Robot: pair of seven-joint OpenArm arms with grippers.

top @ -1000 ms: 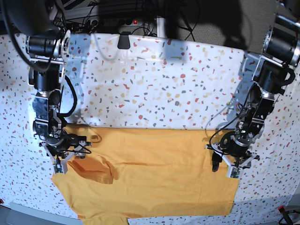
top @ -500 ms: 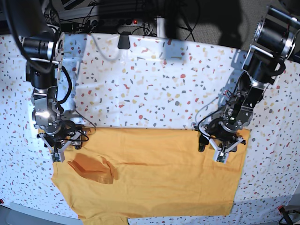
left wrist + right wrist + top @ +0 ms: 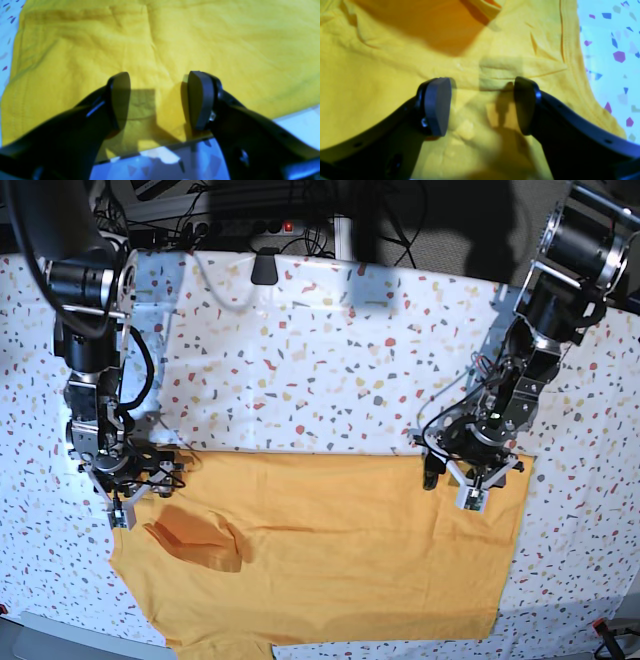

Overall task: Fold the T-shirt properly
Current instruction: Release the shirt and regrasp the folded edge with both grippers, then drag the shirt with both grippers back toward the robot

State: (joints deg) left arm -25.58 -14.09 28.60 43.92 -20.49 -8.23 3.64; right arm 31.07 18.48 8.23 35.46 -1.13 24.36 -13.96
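On terrazzo-print table cover, T-shirt, cables beyond.

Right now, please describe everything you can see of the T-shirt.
The T-shirt is plain mustard-yellow, soft cotton by its look, lying flat and lightly wrinkled on the speckled table cover. Its far edge is a straight line; the near part runs off the picture. A small darker flap is folded over near one sleeve. No writing shows. The left gripper and the right gripper hang open above its far corners, holding nothing.

Bare tabletop beyond T-shirt
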